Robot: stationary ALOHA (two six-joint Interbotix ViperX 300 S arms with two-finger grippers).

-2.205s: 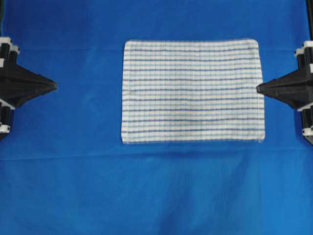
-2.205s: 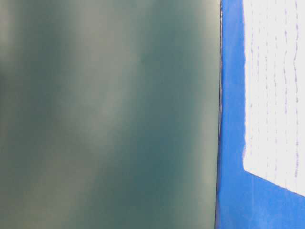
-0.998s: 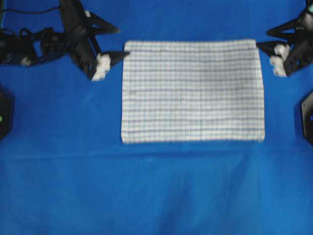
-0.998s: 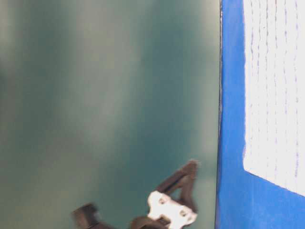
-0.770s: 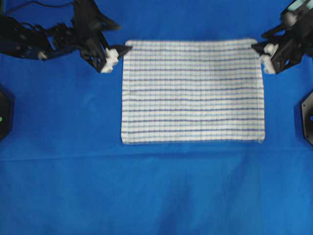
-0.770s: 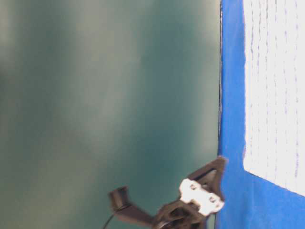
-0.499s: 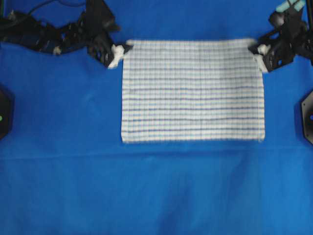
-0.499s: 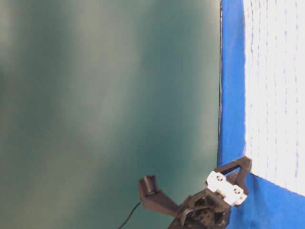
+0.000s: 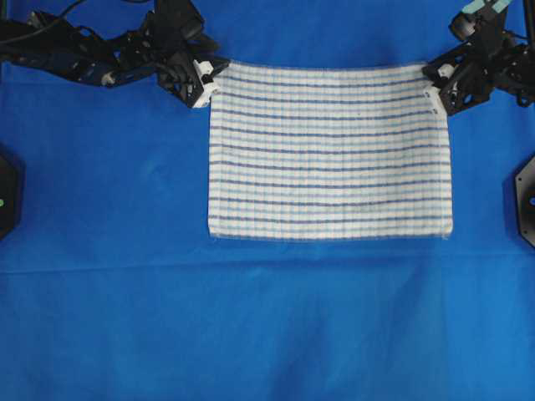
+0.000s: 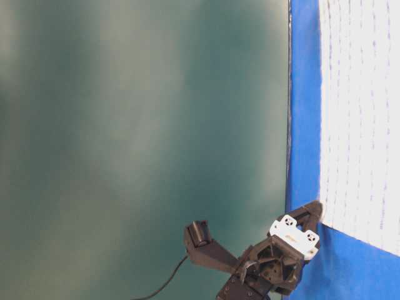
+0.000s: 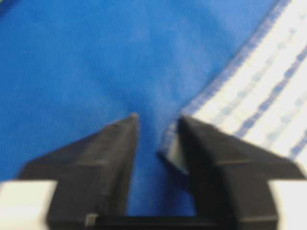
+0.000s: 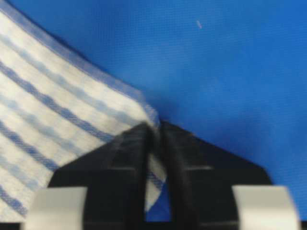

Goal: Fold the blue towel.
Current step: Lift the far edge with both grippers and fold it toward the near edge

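Observation:
The blue towel [image 9: 330, 150], white with thin blue stripes, lies flat and unfolded on the blue table cloth [image 9: 267, 317]. My left gripper [image 9: 207, 80] is at its far left corner. In the left wrist view the left gripper [image 11: 158, 120] has its jaws narrowly apart, and the towel [image 11: 259, 91] corner rests against the inner face of the right finger only. My right gripper [image 9: 433, 88] is at the far right corner. In the right wrist view the right gripper [image 12: 154, 125] is shut, pinching the towel [image 12: 48, 110] corner between its fingers.
Black arm bases sit at the left edge [image 9: 7, 200] and right edge [image 9: 527, 200] of the overhead view. The table-level view is turned sideways: a dark green wall [image 10: 137, 137] fills its left, and the towel [image 10: 359, 125] lies at its right.
Both grippers moved inward onto the towel's far corners. The right jaws closed on its corner; the left jaws opened wider at theirs. The towel's far corners shifted slightly.

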